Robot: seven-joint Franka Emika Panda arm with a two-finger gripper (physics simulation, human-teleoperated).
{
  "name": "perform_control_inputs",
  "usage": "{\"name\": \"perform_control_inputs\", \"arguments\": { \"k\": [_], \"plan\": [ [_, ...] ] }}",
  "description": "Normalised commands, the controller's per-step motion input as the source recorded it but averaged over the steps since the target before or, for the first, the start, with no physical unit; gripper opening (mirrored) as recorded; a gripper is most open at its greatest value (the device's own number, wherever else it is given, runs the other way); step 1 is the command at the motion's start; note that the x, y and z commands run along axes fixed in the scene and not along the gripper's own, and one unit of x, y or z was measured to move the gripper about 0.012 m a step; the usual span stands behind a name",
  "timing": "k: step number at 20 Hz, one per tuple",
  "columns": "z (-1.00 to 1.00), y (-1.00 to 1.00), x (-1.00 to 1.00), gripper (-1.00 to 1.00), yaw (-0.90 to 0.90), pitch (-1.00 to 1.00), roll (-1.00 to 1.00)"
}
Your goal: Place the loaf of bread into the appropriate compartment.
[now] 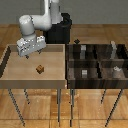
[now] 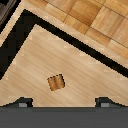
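Note:
The loaf of bread (image 1: 39,69) is a tiny orange-brown block lying on the floor of the light-wood tray (image 1: 20,74). My gripper (image 1: 32,52) hangs above the tray, up and toward the exterior view's left of the loaf, open and empty. In the wrist view the loaf (image 2: 56,83) lies on the tray floor (image 2: 80,55), between and ahead of my two fingertips (image 2: 22,102), with the gripper (image 2: 64,103) not touching it. The dark divided box (image 1: 70,70) stands at the exterior view's right. Its front-left compartment (image 1: 79,70) holds a small pale grey cube (image 1: 85,73).
A whitish rounded piece (image 1: 116,70) sits in the box's front-right section. Pale pieces (image 1: 82,48) stand in the back sections. A small dark object (image 1: 76,41) lies behind the box. The tray's raised walls (image 1: 64,62) separate it from the box. The robot base (image 1: 60,30) stands behind.

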Motion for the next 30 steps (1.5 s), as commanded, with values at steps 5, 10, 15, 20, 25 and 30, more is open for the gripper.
{"name": "perform_control_inputs", "arguments": {
  "k": [5,10,15,20,25,30],
  "plan": [
    [-0.20,0.20,0.00,1.00,0.00,0.00,0.00],
    [-0.60,0.00,0.00,1.00,0.00,0.00,0.00],
    [-1.00,0.00,0.00,1.00,0.00,0.00,0.00],
    [-1.00,0.00,0.00,1.00,0.00,0.00,0.00],
    [-0.20,0.00,0.00,-1.00,0.00,0.00,0.00],
    [0.40,0.00,0.00,-1.00,0.00,0.00,0.00]
  ]
}}
